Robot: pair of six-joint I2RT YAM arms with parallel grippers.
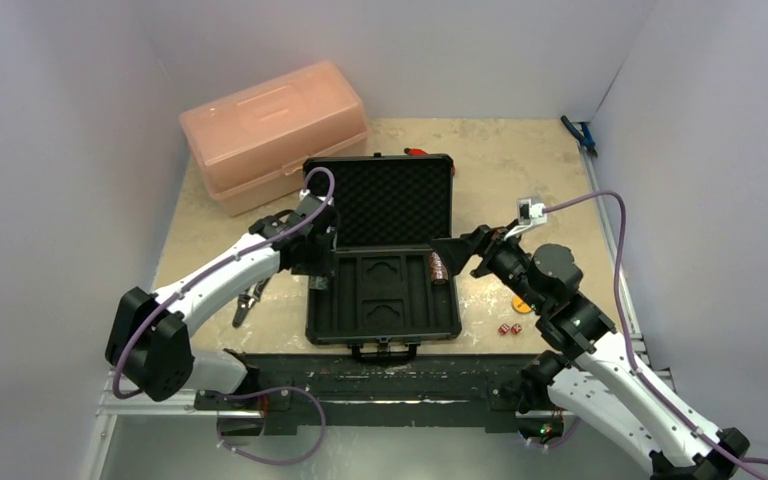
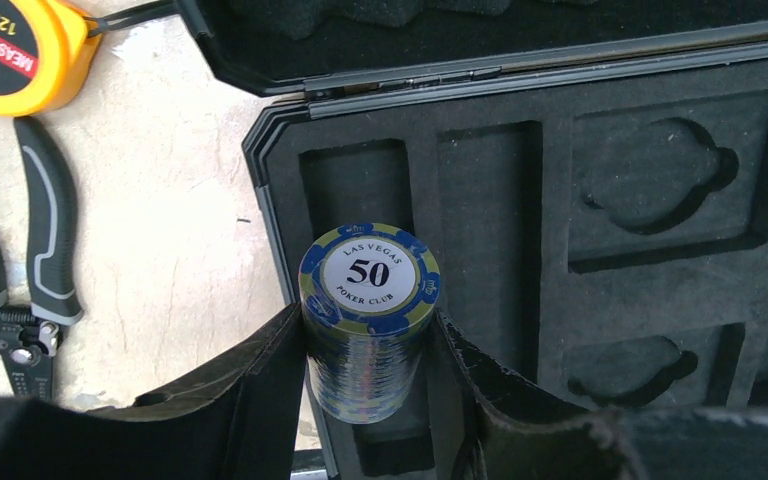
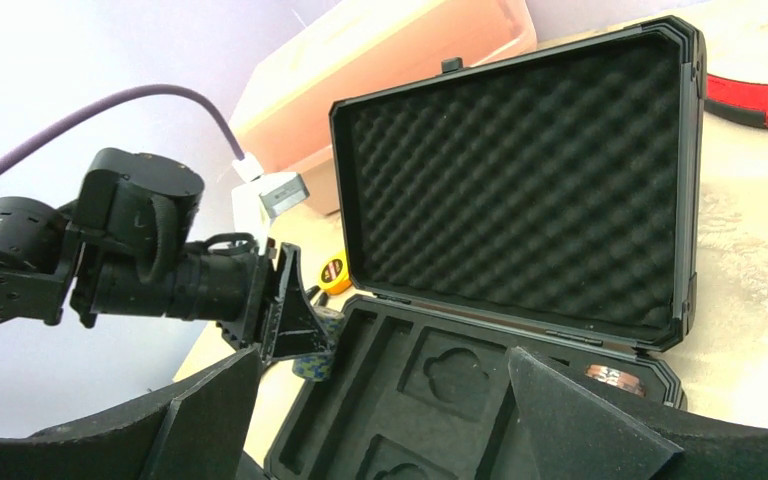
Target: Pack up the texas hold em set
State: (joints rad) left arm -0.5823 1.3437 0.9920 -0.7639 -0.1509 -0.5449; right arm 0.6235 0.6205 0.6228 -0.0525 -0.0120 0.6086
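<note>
The left claw [image 2: 368, 340] is pinching a blue-and-yellow chip stack [image 2: 370, 275] over the slot at the moulded tray's [image 2: 550, 300] left edge. The stack's long axis is running roughly along that slot, with its printed face tilting up. The right claw [image 3: 382, 355] is hovering spread wide at the tray's right edge.

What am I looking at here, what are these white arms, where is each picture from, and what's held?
Two robot arms are bolted to a table. The wide picture comes from a camera above and behind them; the other two come from cameras on each wrist. On the table lie an open black case, a pink box, two red dice, a tape measure and pliers. The left arm's fingers grip a stack of blue poker chips marked 50 over the case's tray. The right arm's fingers stand open, empty, near a brown-red chip stack in the tray.
</note>
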